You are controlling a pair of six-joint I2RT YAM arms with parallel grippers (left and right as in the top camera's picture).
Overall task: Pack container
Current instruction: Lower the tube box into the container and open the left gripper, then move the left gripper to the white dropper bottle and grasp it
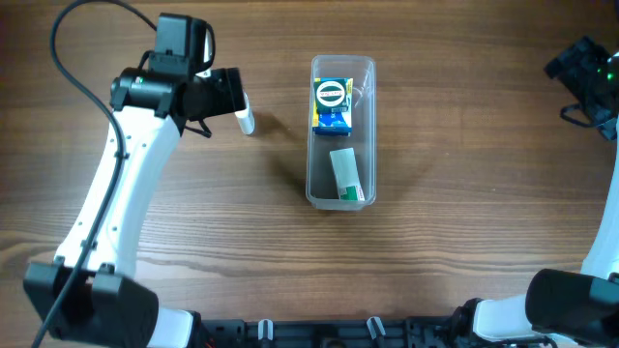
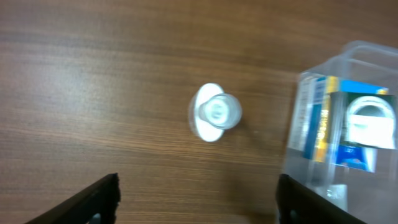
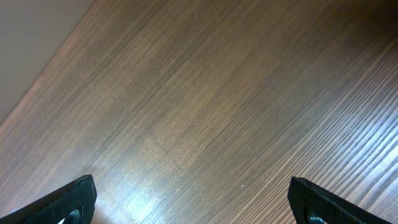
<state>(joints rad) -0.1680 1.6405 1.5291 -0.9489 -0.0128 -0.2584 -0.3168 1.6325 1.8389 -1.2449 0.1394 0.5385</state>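
Note:
A clear plastic container (image 1: 340, 132) stands at the table's centre. Inside it are a blue box (image 1: 331, 104) at the far end and a green-and-white tube (image 1: 345, 174) at the near end. A small white bottle (image 1: 246, 120) stands on the wood to the left of the container. The left wrist view shows this bottle (image 2: 214, 112) from above, with the container (image 2: 348, 124) and blue box (image 2: 360, 134) to its right. My left gripper (image 1: 230, 97) hovers over the bottle, open (image 2: 198, 202) and holding nothing. My right gripper (image 1: 587, 70) is at the far right edge, open (image 3: 199, 202) over bare wood.
The left arm's white links (image 1: 126, 193) run from the near-left corner up to the bottle. A black cable (image 1: 68, 58) loops over the far-left table. The table's edge (image 3: 37, 56) shows in the right wrist view at upper left.

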